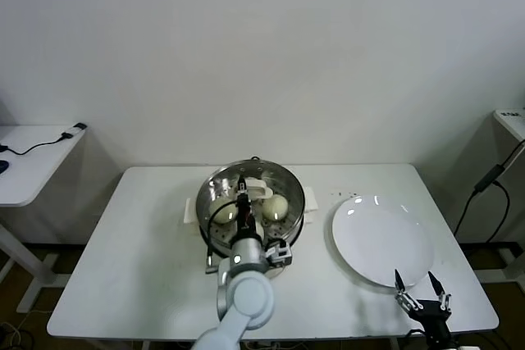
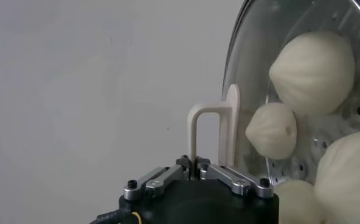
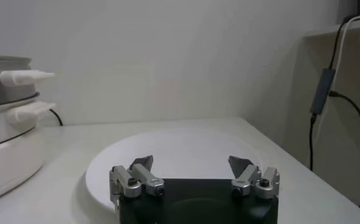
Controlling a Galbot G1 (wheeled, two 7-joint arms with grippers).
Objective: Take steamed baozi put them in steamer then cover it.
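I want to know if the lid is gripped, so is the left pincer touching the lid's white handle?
Touching. In the left wrist view the left pincer is closed on the raised bar of the white handle of the glass lid, with no gap showing.

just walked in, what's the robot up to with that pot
The left hand is shut on the white handle of the clear glass lid, holding it over the steamer on the white table. Pale baozi show through the glass, sitting on the perforated tray. The white plate to the right has nothing on it. The right hand hangs open near the plate's front edge, holding nothing.
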